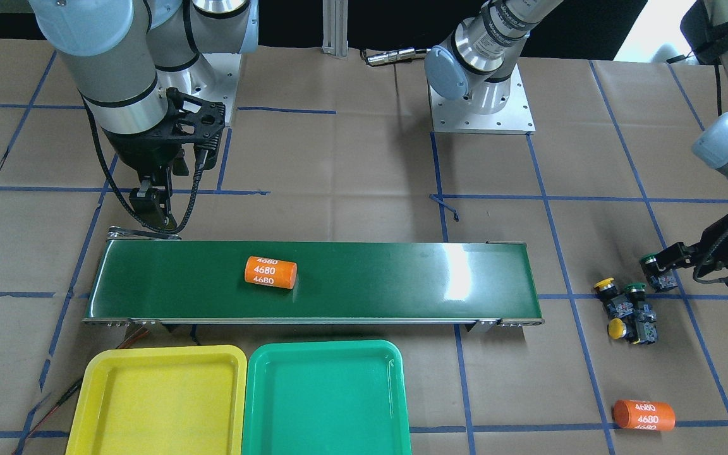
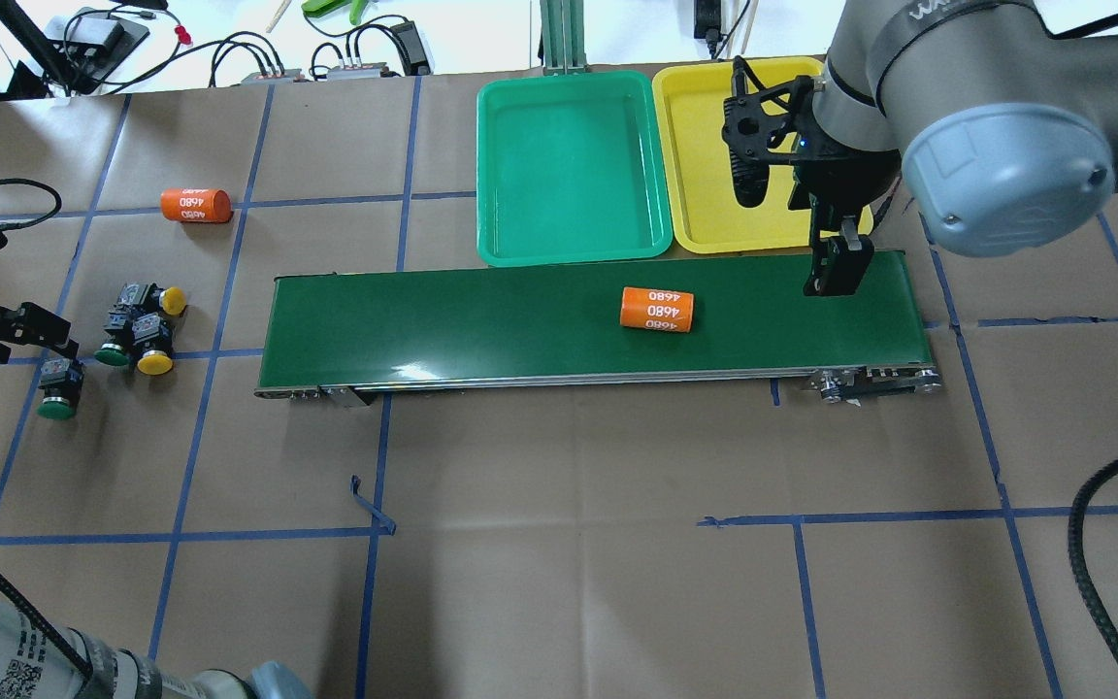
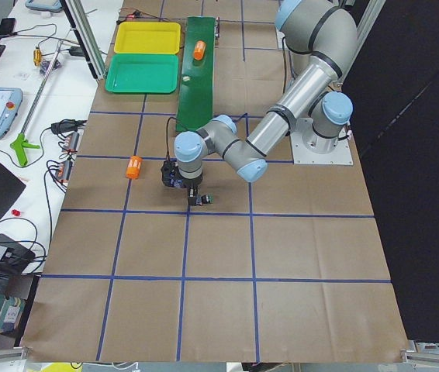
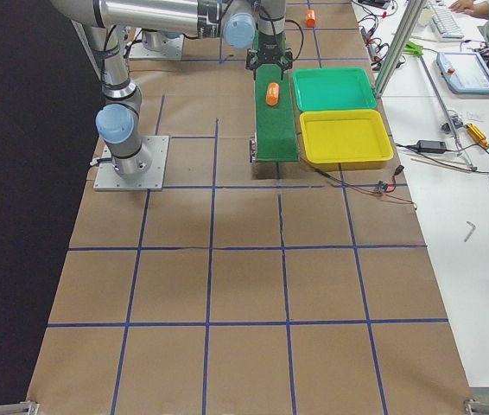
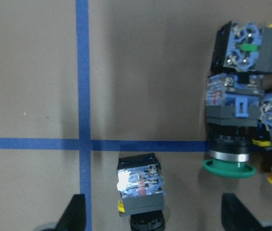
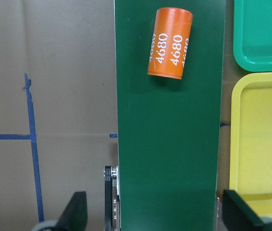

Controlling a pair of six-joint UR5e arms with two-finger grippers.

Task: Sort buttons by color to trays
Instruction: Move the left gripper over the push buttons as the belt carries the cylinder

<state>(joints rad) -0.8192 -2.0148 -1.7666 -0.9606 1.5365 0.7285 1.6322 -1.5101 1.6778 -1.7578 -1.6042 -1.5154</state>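
One green-capped button (image 5: 141, 187) lies on its side on the paper, between the wide-apart fingers of my open left gripper (image 5: 156, 212); nothing is gripped. The same button (image 2: 58, 393) sits just under that gripper (image 2: 52, 364) at the far left of the overhead view. A cluster beside it holds a yellow button (image 2: 169, 299), a green one (image 2: 115, 351) and another yellow one (image 2: 154, 363). My right gripper (image 2: 836, 270) hangs open and empty over the right end of the belt (image 6: 169, 144). Past the belt sit the green tray (image 2: 569, 165) and the yellow tray (image 2: 705, 155), both holding nothing.
The long dark-green conveyor belt (image 2: 481, 325) carries one orange "4680" cylinder (image 2: 657, 309). A second orange cylinder (image 2: 195, 205) lies on the paper beyond the button cluster. Blue tape lines grid the brown paper. Cables and tools lie past the table's far edge.
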